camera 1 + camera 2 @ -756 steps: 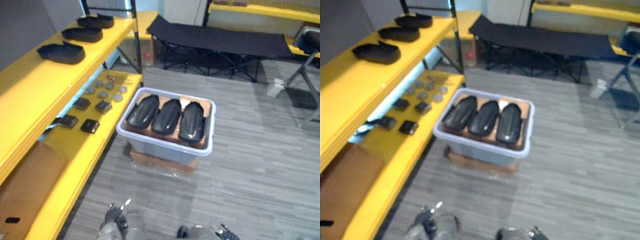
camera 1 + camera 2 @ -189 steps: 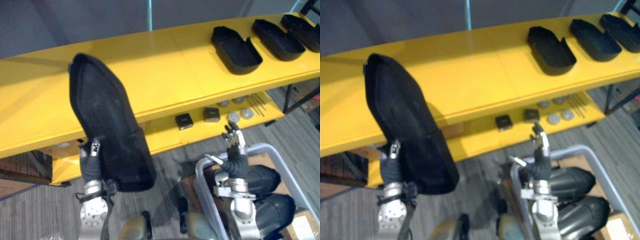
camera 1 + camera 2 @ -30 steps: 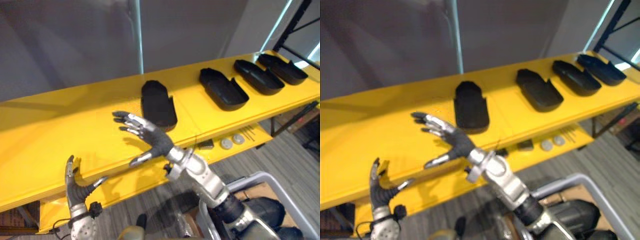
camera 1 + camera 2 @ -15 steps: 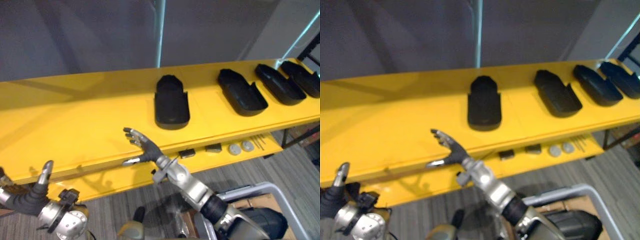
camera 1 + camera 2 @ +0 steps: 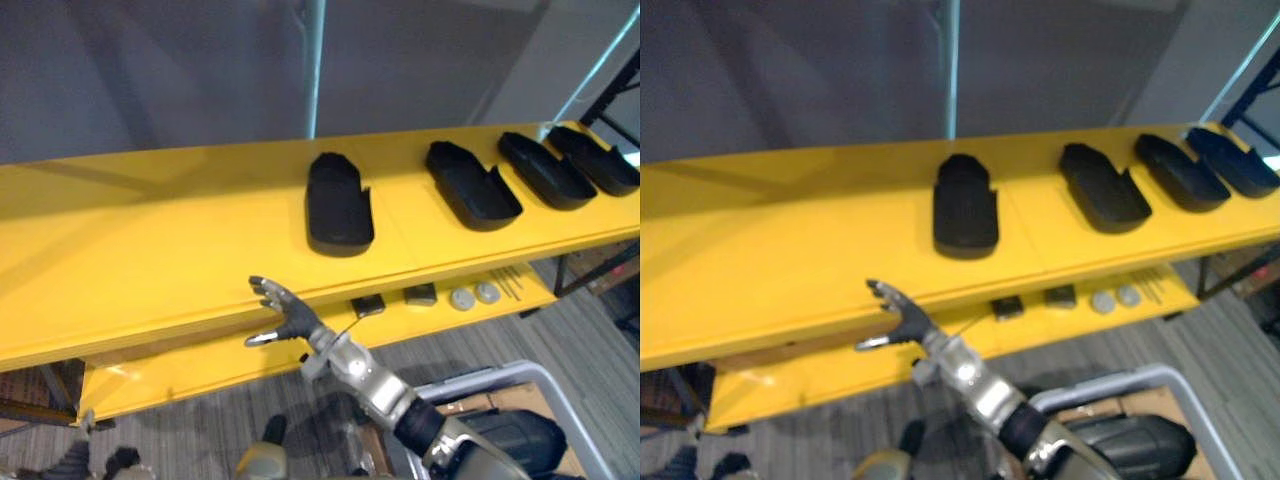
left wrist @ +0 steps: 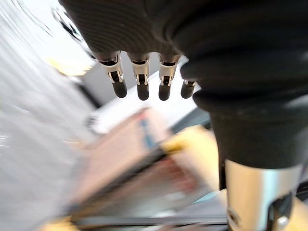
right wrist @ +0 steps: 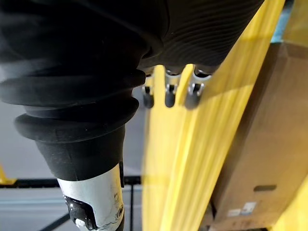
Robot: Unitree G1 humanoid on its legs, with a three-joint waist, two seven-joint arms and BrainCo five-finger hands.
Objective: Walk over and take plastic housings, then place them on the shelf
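Several black plastic housings lie in a row on the yellow top shelf point(image 5: 150, 250): the nearest one point(image 5: 338, 203) in the middle, three more point(image 5: 472, 185) toward the right end. My right hand point(image 5: 285, 315) hangs open and empty just before the shelf's front edge, below and left of the nearest housing. In the right wrist view its fingers point(image 7: 168, 91) are straight beside the yellow edge. My left hand point(image 5: 75, 462) is low at the bottom left corner; its fingers point(image 6: 139, 79) are straight and hold nothing. Another housing point(image 5: 520, 445) lies in the grey bin point(image 5: 500, 375).
The lower yellow shelf point(image 5: 200, 365) holds small black boxes point(image 5: 367, 305) and grey discs point(image 5: 462, 298). A cardboard box point(image 7: 260, 144) sits under the shelf. A dark wall and a pale upright post point(image 5: 314, 60) stand behind the shelf. A black rack frame point(image 5: 610, 85) rises at the right.
The housing that my left hand carried earlier now lies on the top shelf. In the last half second my left hand has dropped toward the bottom left corner and my right hand has sunk slightly.
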